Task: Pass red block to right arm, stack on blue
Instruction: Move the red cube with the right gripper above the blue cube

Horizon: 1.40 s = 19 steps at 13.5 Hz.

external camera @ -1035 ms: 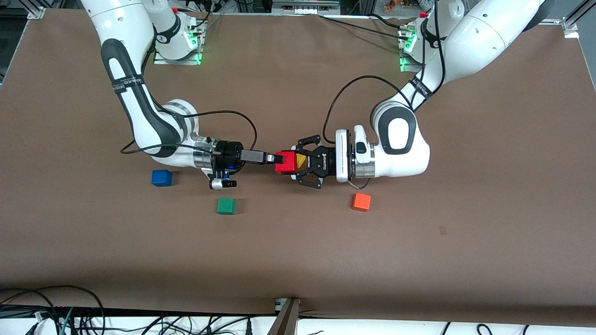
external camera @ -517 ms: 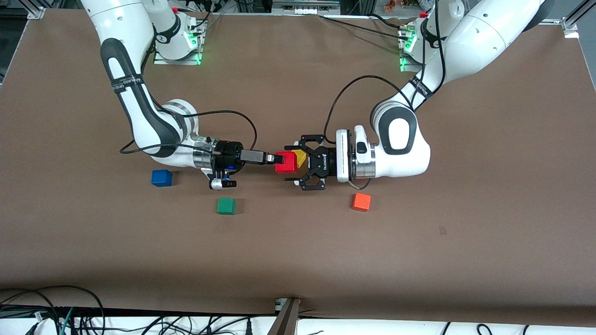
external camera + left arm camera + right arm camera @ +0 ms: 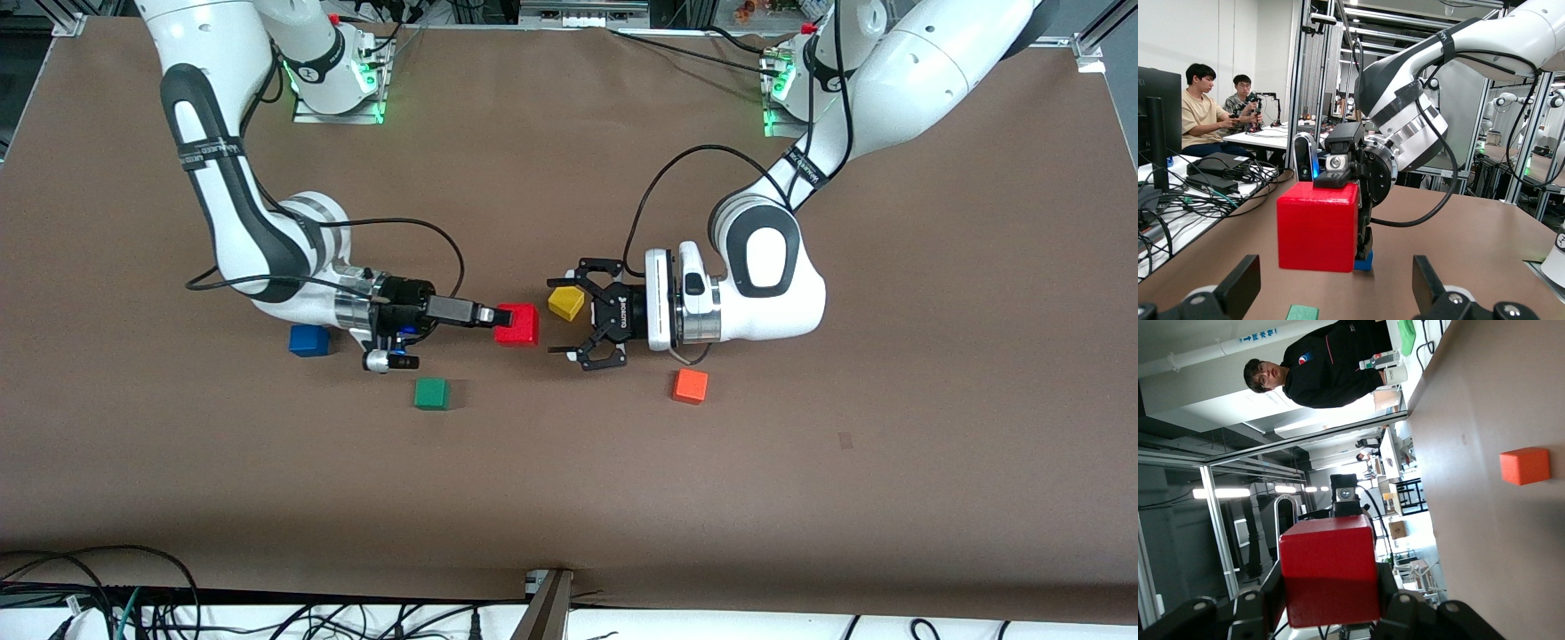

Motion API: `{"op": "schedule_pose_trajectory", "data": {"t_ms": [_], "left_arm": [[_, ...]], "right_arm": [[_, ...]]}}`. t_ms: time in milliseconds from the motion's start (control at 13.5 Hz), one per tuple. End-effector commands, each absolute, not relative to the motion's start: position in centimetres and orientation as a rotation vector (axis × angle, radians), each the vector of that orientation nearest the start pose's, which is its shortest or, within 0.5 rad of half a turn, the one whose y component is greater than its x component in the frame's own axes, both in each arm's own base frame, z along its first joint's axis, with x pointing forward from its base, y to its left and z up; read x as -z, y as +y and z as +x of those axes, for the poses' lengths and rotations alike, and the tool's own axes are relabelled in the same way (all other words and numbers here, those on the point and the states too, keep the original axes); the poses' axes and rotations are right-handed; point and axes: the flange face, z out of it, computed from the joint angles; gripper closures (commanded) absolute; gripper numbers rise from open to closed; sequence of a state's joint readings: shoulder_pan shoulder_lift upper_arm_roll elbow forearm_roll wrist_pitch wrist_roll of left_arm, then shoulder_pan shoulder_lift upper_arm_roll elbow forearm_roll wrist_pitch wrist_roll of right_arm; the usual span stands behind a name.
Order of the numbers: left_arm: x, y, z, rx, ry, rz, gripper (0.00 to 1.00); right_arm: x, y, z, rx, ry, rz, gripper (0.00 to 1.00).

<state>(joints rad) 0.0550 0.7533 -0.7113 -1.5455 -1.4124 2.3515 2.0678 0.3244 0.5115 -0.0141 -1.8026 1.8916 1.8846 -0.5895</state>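
Clamped in my right gripper (image 3: 498,320), the red block (image 3: 517,324) hangs above the table (image 3: 569,480), held level over bare brown surface. Facing it with a gap between, my left gripper (image 3: 569,323) has its jaws spread wide and holds nothing, with a yellow block (image 3: 565,303) lying under its upper finger. On the table, the blue block (image 3: 308,340) sits by the right arm's wrist, the green block (image 3: 431,393) lies nearer the front camera, and the orange block (image 3: 690,386) rests toward the left arm's end.
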Motion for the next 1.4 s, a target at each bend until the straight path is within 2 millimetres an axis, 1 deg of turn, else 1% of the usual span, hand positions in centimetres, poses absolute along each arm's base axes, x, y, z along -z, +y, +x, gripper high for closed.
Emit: {"op": "schedule_pose_trajectory", "data": {"t_ms": [0, 148, 222, 370, 443, 591, 665, 739, 813, 887, 961, 1035, 1183, 1257, 1330], "left_arm": [[-33.8, -36.2, 62.9, -1.119, -1.179, 1.389, 0.0], [-34.1, -36.3, 63.1, -1.078, -1.129, 1.422, 0.0], [-35.1, -36.4, 63.0, -1.055, -1.132, 1.435, 0.0], [-36.4, -35.7, 63.3, -0.996, -1.199, 1.475, 0.0], [-37.0, -34.6, 63.8, -0.966, -1.226, 1.508, 0.0], [-37.9, -34.4, 63.7, -0.909, -1.238, 1.532, 0.0], [-38.2, -34.3, 63.7, -0.893, -1.24, 1.539, 0.0], [-38.1, -34.4, 63.6, -0.87, -1.216, 1.553, 0.0], [-39.8, -34.6, 63.0, -0.861, -1.232, 1.58, 0.0], [-40.0, -34.7, 62.8, -0.816, -1.212, 1.629, 0.0], [-40.8, -34.9, 62.4, -0.792, -1.239, 1.623, 0.0], [-41.3, -34.0, 62.5, -0.766, -1.231, 1.648, 0.0], [-41.6, -33.6, 61.5, -0.71, -1.22, 1.694, 0.0], [-41.0, -32.9, 61.4, -0.688, -1.206, 1.718, 0.0], [-41.1, -32.2, 61.1, -0.684, -1.206, 1.74, 0.0]], "right_arm": [[-32.9, 23.6, 61.9, -0.032, 0.215, -1.615, 1.0], [-34.9, 20.0, 62.4, -0.019, 0.182, -1.718, 1.0], [-35.5, 17.7, 62.6, -0.02, 0.164, -1.796, 1.0], [-37.1, 13.7, 62.5, -0.033, 0.128, -1.962, 1.0], [-37.7, 12.0, 62.2, -0.043, 0.104, -2.046, 1.0], [-38.2, 9.0, 61.7, -0.053, 0.064, -2.185, 1.0], [-38.1, 7.6, 61.6, -0.076, 0.061, -2.272, 1.0], [-38.1, 6.4, 61.3, -0.099, 0.036, -2.387, 1.0], [-37.8, 5.2, 61.2, -0.116, 0.018, -2.488, 1.0], [-37.6, 3.9, 61.2, -0.117, 0.019, -2.571, 1.0], [-37.5, 3.1, 61.3, -0.116, 0.022, -2.646, 1.0], [-37.3, 2.4, 61.4, -0.121, 0.032, -2.734, 1.0], [-36.7, 1.5, 61.5, -0.139, 0.092, -2.865, 1.0], [-36.3, 1.2, 61.8, -0.124, 0.113, -2.898, 1.0], [-35.6, 1.3, 62.0, -0.113, 0.147, -2.936, 1.0]]}}
